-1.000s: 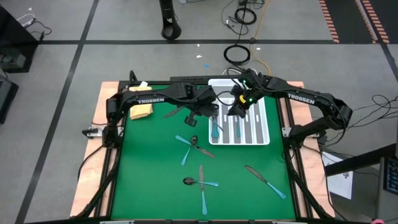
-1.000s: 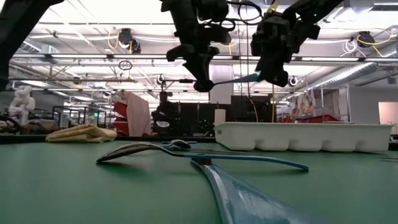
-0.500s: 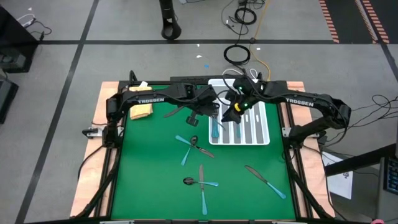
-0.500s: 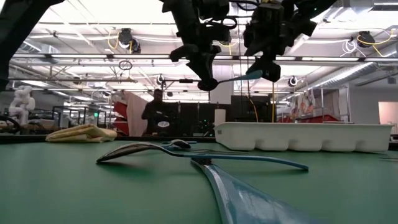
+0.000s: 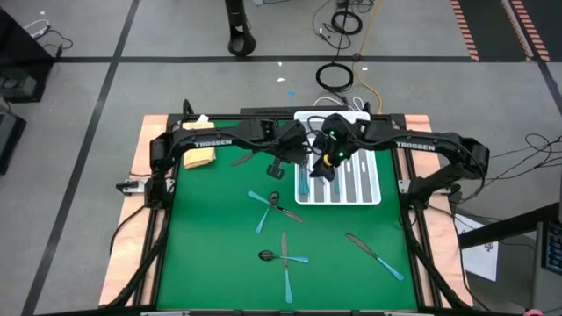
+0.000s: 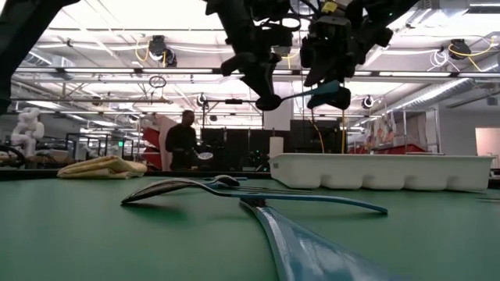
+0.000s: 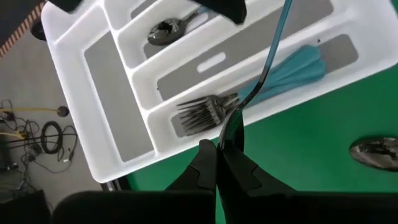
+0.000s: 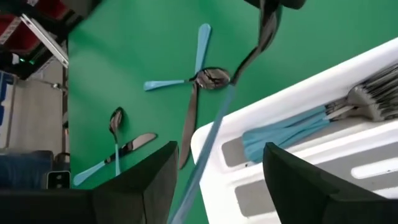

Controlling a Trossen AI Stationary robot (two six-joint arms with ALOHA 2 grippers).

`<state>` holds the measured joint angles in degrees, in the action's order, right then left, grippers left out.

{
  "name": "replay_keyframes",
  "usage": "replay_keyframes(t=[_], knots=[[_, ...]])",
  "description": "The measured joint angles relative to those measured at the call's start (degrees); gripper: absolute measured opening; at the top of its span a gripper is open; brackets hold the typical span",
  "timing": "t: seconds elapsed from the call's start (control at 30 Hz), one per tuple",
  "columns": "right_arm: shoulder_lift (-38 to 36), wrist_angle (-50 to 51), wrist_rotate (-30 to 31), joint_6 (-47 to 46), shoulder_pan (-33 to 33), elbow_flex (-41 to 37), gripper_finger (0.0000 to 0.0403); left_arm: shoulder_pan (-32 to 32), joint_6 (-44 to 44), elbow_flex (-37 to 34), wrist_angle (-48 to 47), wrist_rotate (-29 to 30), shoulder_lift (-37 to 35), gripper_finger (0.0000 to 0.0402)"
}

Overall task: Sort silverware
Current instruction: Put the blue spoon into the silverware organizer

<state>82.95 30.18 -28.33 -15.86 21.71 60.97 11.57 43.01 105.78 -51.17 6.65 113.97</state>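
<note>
Two black jointed arms — white "TROSSEN" lettering, green light on the right arm.

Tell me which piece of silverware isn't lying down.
The blue-handled piece held aloft by the left gripper, jaws shut on its metal end, handle between the right gripper's open jaws. The rest lie on the mat or in the tray.

tray: both grippers crowd its left edge | left gripper and right gripper nearly touching | mat left: folded yellow cloth at the back | centre: scattered silverware
</note>
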Motion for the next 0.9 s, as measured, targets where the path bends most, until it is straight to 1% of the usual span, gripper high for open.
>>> replay_keyframes(t=[0.17,0.3,0.4,0.5,0.57,0.67,0.7,0.9], knots=[[1.4,0.0,1.2,0.0,-0.1,0.0,0.0216,-0.2,-0.7,0.1,0.1,-0.2,0.0,0.0003],[1.4,-0.1,1.5,0.0,-0.1,0.0,0.0197,-0.2,-0.7,0.1,0.1,-0.2,0.0,0.0003],[1.4,0.1,1.2,0.2,-0.1,0.0,0.0166,-0.3,-0.7,0.1,0.4,-0.3,0.0,0.0003],[1.3,0.2,0.9,0.9,-0.1,0.0,0.0126,-0.5,-0.7,0.1,1.2,-0.3,0.0,0.0003],[1.3,0.2,0.8,1.5,-0.1,0.0,0.0090,-0.5,-0.7,0.1,1.4,-0.3,0.1,0.0003],[1.3,0.2,0.9,1.9,-0.1,0.0,0.0024,-0.5,-0.9,0.1,1.3,-0.8,0.1,0.0003],[1.3,0.3,1.0,2.2,-0.1,0.0,0.0014,-0.5,-1.1,0.1,1.4,-1.0,0.1,0.0003],[1.3,0.6,1.7,0.2,-0.8,0.0,0.0003,-0.9,-2.1,0.1,2.2,-1.1,0.1,0.0006]])
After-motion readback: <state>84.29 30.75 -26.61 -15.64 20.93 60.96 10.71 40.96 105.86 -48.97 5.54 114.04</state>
